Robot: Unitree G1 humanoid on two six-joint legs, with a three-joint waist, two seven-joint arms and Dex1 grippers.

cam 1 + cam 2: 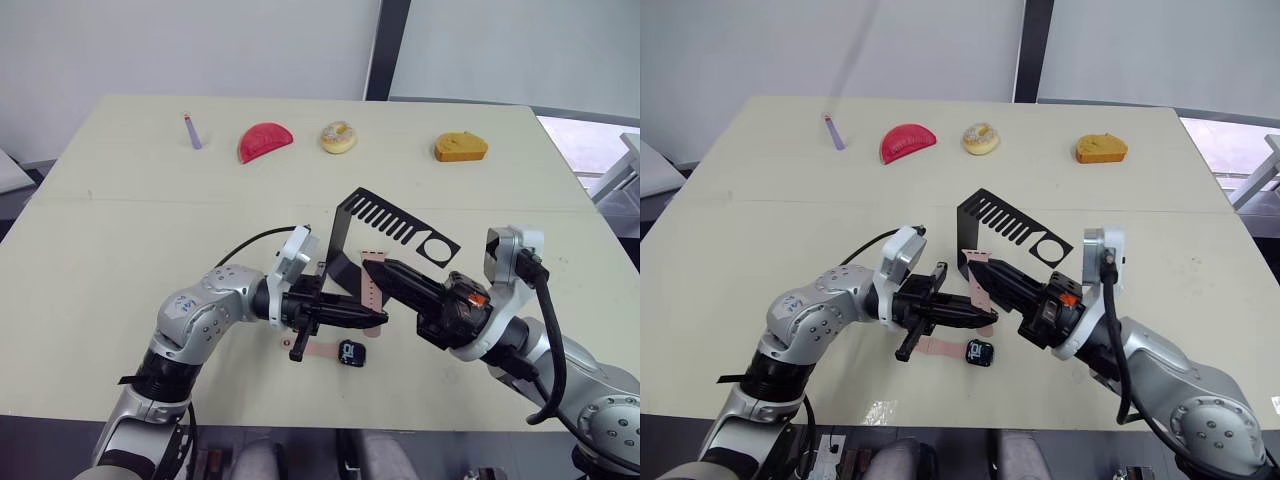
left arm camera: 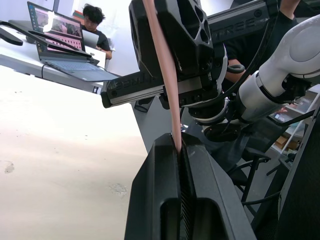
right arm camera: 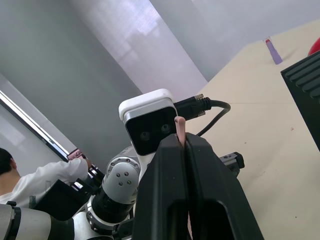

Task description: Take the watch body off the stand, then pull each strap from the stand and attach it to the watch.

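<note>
Near the tabletop's front edge, both end effectors clench one strap between them, left end effector and right end effector at opposite ends; watch body lies below, likely awaiting attachment.

A robotics lab or office is suggested: open laptops are set on a desk, with a seated person behind them and grey partition walls nearby.
</note>
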